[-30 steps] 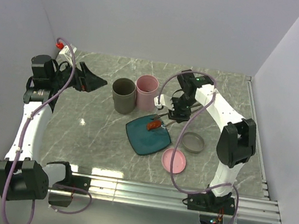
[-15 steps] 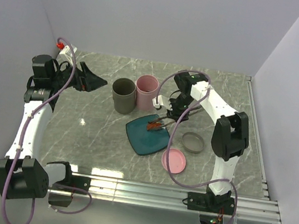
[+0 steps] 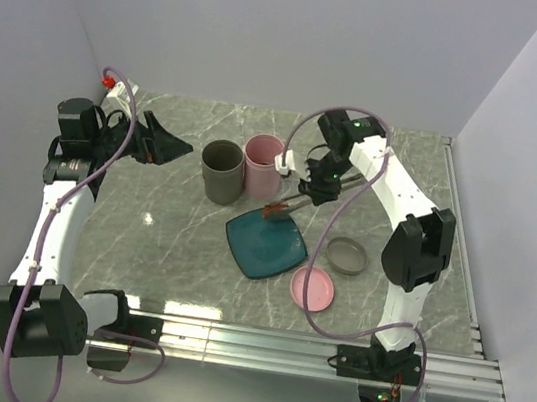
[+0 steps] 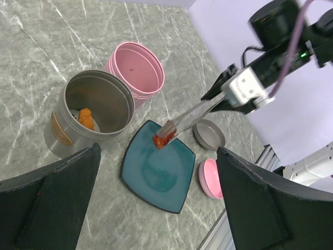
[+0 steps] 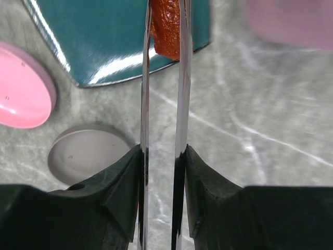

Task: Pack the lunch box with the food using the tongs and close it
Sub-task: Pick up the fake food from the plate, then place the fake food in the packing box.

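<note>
While the right claw (image 5: pixel 161 156) squeezes the slim metal tongs (image 5: pixel 180 99) together, their tips pinch the red-brown sausage (image 4: pixel 161 139) just above the far edge of the teal plate (image 4: pixel 156 182) on the table (image 3: pixel 171 247). The sausage looks light, small and smooth, so likely to slip; a pinch across its middle seems safest. The left claw (image 3: pixel 164 145) gapes wide, empty, well apart at the left.

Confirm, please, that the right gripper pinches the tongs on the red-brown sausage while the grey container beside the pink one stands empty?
Not quite: the grey container is not empty; the left wrist view shows an orange nugget inside it. The rest holds: the right gripper pinches the tongs on the red-brown sausage, and the pink container stands beside the grey one.
</note>
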Robot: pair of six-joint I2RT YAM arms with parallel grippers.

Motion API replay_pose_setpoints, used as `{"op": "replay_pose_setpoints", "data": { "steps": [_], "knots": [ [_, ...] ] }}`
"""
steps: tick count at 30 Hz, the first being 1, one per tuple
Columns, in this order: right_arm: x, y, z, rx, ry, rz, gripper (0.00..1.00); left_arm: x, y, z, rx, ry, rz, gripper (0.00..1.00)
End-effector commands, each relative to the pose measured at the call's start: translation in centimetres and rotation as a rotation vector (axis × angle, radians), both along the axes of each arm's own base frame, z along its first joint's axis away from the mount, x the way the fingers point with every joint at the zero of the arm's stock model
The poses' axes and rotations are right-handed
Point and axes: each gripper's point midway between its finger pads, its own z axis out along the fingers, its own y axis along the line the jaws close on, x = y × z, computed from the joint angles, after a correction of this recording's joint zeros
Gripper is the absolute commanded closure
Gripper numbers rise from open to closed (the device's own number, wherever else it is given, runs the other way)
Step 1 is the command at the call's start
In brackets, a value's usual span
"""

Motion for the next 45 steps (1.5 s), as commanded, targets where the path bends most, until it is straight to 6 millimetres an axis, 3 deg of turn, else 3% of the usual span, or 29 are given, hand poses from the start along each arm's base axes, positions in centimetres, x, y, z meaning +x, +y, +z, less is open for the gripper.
{"op": "replay_pose_setpoints", "data": {
  "steps": [1, 9, 14, 20, 29, 45],
  "knots": [
    [-1.4, 1.5, 6.7, 0.131, -0.059, -0.019, 0.7, -0.4, -0.1, 1.6, 0.014, -0.074, -0.017, 0.01],
    [0.8, 7.4, 15.9, 0.418, -0.18, -0.135, 0.74, -0.5, -0.2, 2.0, 0.013, -0.088, -0.027, 0.0],
    [2.6, 11.2, 18.6, 0.551, -0.268, -0.199, 0.75, -0.4, -0.3, 1.9, 0.006, -0.089, -0.027, 0.01],
    [3.6, 14.4, 17.5, 0.593, -0.255, -0.222, 0.75, -0.4, -0.4, 1.8, -0.008, -0.084, -0.026, 0.01],
    [6.3, 16.3, 14.0, 0.597, -0.214, -0.274, 0.75, -0.4, -0.3, 1.8, -0.002, -0.089, -0.018, 0.01],
    [5.3, 15.3, 8.3, 0.51, -0.138, -0.29, 0.73, -0.3, 0.0, 1.5, 0.018, -0.091, -0.011, 0.0]
  ]
}}
